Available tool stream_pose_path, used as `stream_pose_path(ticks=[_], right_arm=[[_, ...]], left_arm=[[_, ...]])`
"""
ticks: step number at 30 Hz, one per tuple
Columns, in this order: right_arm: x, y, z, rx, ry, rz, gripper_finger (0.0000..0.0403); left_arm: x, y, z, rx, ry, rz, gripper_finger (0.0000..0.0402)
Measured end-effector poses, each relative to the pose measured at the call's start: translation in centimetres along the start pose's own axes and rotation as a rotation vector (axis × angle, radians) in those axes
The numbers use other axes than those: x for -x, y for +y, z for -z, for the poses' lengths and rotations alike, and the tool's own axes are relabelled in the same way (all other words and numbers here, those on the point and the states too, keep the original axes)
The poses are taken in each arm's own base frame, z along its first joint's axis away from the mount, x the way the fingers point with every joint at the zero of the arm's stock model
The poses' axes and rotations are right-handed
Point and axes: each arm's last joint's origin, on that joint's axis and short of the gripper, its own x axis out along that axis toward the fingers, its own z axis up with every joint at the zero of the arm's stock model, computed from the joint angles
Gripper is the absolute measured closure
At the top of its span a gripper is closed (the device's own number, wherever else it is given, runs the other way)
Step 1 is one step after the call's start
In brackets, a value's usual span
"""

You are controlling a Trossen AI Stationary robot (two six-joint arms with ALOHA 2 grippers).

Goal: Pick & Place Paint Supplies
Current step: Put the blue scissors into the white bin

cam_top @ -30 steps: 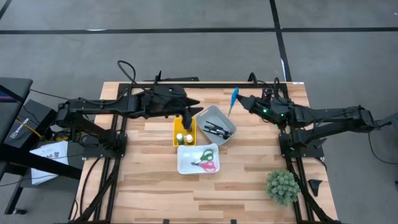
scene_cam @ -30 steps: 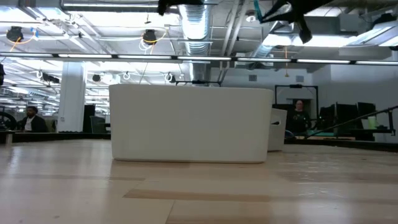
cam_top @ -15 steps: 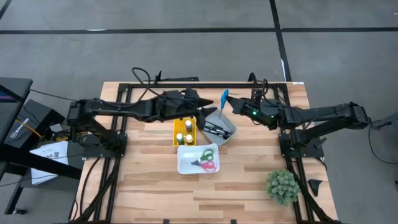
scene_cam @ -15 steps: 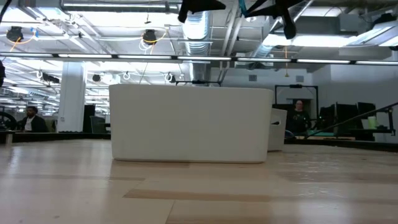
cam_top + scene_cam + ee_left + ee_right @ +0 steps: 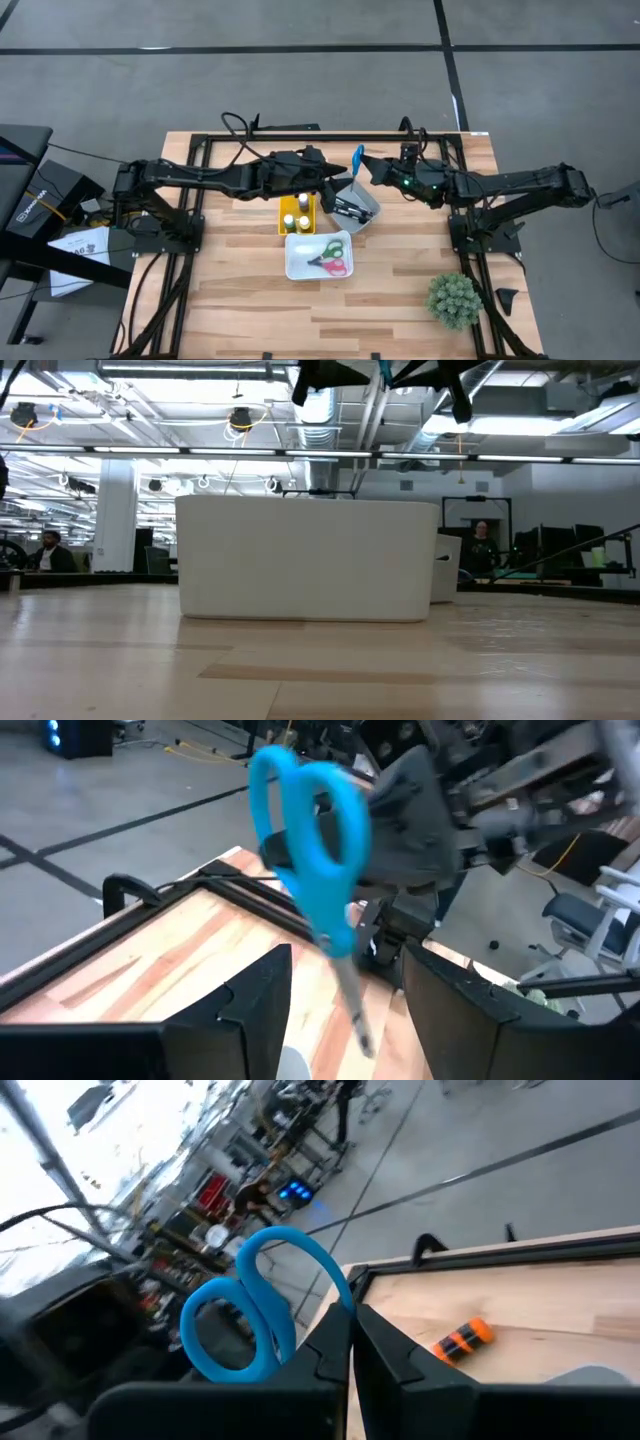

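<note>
High view shows the right hand point(image 5: 368, 166) clamped on the blue-handled scissors point(image 5: 358, 160), holding them in the air above the far edge of the grey bin point(image 5: 362, 195), handles up at the hand's fingertips and blades pointing down toward the bin. The left hand point(image 5: 338, 177) sits just beside those scissors, its fingers spread apart with nothing between them, hovering over the gap between the yellow bin point(image 5: 297, 213) and the grey bin. From the left wrist view the scissors point(image 5: 310, 850) hang just ahead of the left hand's parted fingers point(image 5: 255, 995), blades angled down toward the gap between them, not touching either finger. From the right wrist view the right hand's fingers point(image 5: 330, 1355) meet tightly on the blue handle, with the blue loops point(image 5: 250, 1315) sticking out past them; an orange paint bottle point(image 5: 462, 1340) lies on the wooden counter point(image 5: 540, 1295) farther off. Below the left hand, the yellow bin holds small bottles, the grey bin holds dark paintbrushes point(image 5: 350, 208), and the white tray point(image 5: 300, 262) nearer the counter's front edge holds scissors with pink and green handles point(image 5: 331, 258). A fuzzy green plant point(image 5: 453, 298) stands well apart from the right hand.
</note>
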Motion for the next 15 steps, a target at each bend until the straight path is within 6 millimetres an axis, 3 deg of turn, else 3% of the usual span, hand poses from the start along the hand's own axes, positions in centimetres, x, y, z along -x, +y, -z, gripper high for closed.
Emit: stream_pose_path(ticks=[15], right_arm=[[0.27,0.25,0.38,0.015,0.03,-0.024,0.0403]], left_arm=[[-0.98,0.47,0.12,0.051,-0.04,-0.018,0.0219]])
